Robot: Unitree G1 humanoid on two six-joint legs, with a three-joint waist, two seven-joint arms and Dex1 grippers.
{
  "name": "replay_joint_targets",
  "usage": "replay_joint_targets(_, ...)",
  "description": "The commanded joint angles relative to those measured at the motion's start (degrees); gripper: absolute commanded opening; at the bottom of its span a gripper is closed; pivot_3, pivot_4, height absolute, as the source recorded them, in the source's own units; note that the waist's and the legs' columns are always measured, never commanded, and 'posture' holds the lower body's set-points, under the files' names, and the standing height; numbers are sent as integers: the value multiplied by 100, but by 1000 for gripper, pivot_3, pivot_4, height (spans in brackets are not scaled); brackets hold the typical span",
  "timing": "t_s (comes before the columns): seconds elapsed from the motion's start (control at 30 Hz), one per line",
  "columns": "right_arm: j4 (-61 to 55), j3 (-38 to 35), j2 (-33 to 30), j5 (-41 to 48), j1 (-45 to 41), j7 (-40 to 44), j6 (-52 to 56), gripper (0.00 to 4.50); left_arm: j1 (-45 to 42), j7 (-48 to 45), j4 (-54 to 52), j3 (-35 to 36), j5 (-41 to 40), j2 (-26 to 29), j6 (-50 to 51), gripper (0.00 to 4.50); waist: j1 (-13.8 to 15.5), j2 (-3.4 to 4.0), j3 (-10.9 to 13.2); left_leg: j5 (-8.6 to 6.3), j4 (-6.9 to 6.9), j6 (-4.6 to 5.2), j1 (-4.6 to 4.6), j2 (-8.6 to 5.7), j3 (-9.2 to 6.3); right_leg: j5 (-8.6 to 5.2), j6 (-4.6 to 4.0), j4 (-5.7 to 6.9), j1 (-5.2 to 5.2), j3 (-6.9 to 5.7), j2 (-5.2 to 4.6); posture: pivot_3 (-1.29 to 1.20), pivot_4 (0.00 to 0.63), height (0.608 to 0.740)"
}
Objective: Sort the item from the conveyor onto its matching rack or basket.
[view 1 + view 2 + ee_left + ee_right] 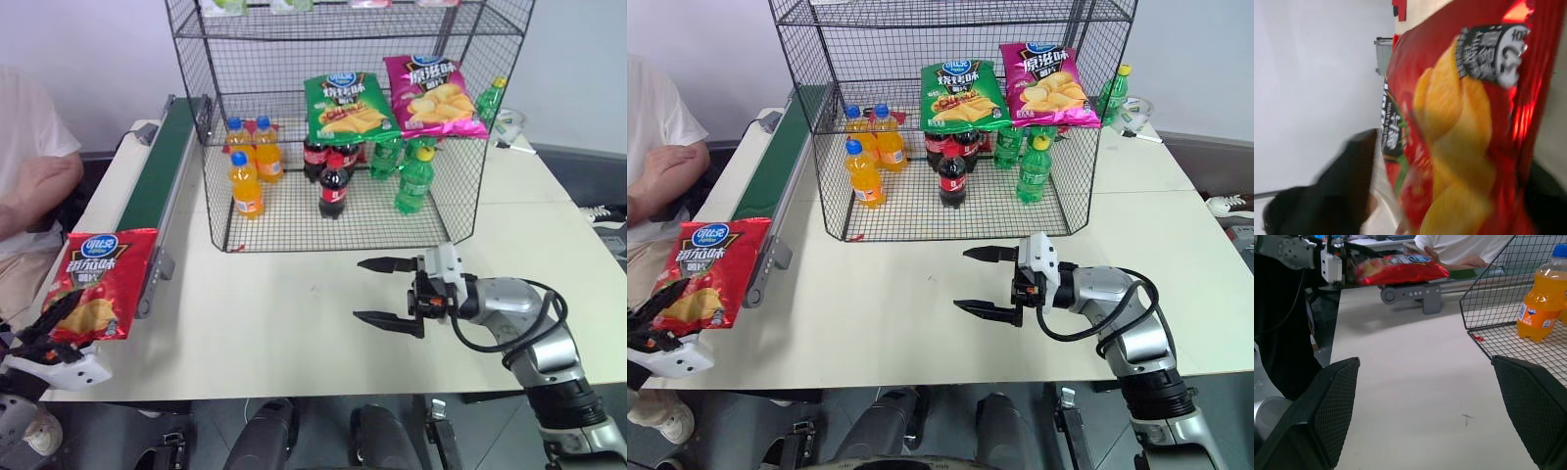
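Note:
The item, a red chip bag (98,284) with a blue oval logo, lies on the near end of the conveyor (162,166), at the table's left edge. My left gripper (49,328) is closing on its lower part, and the bag (1464,137) lies between the fingers in the left wrist view. The wire rack (217,201) stands at the back of the table. My right gripper (360,290) hovers open and empty over the table in front of the rack, pointing left toward the bag (1400,271).
On the rack's shelf lie a green chip bag (348,106) and a magenta chip bag (433,96). Orange bottles (245,181), cola bottles (333,181) and green bottles (413,176) stand on its floor. A person's arm (34,181) rests at the left.

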Motion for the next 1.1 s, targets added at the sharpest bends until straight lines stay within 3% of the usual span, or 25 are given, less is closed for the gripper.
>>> replay_joint_targets(0.03, -94, -111, 30, 16, -98, -39, -134, 4500, -39, 94, 68, -31, -120, 27, -17, 1590, -2, -1, 0, 0, 0, 0, 0, 0, 0, 0, 0, 0, 0, 0, 0, 0, 150, 740)
replay_joint_targets(0.13, -59, -144, 8, -4, -92, -63, -181, 4500, -124, 147, 165, -92, -134, 41, 23, 72, 0, 0, 0, 0, 0, 0, 0, 0, 0, 0, 0, 1, 0, 0, 0, 0, 150, 740)
replay_joint_targets(0.17, -52, -147, 2, -6, -89, -67, -191, 4500, -146, 151, 192, -102, -143, 46, 26, 21, 0, -1, -1, 0, 0, 0, 1, 0, 0, 0, 0, 3, 0, 0, 0, 0, 150, 740)
replay_joint_targets(0.4, 45, -169, 67, -94, -114, -199, -371, 4500, -238, 157, -13, 182, -433, 51, 40, 21, 1, -2, -1, 1, 1, 0, 2, 0, 0, 1, 1, 5, 0, 0, 1, 0, 150, 740)
replay_joint_targets(0.53, 336, -344, 302, -273, -280, -571, -854, 4500, -230, -87, -1322, 758, -629, 72, 212, 21, 12, -16, -6, 2, 2, -2, 2, 0, -1, 1, 0, 6, 0, 0, 1, 0, 150, 740)
replay_joint_targets(0.7, 726, -622, 765, -651, -474, -1399, -1579, 4500, -550, -717, -2500, 908, -686, 33, 550, 21, -3, -15, -8, 3, 5, -3, 3, -2, 1, 1, 0, 7, 3, 0, 1, 0, 150, 740)
replay_joint_targets(0.9, 955, -941, 1242, -1430, -548, -2738, -2526, 4500, -1655, -1360, -3247, 522, -849, 15, 897, 21, -20, -10, -5, 17, 3, -4, 3, -2, 3, 4, -2, 23, -5, 2, 13, 0, 150, 740)
replay_joint_targets(1.1, 755, -830, 1562, -1692, -445, -3364, -2620, 4500, -3567, -1679, -3032, -532, -599, -367, 1254, 21, -1, -11, -6, 24, 3, -11, 13, -2, 0, 8, -7, 34, -1, 2, 25, 0, 150, 740)
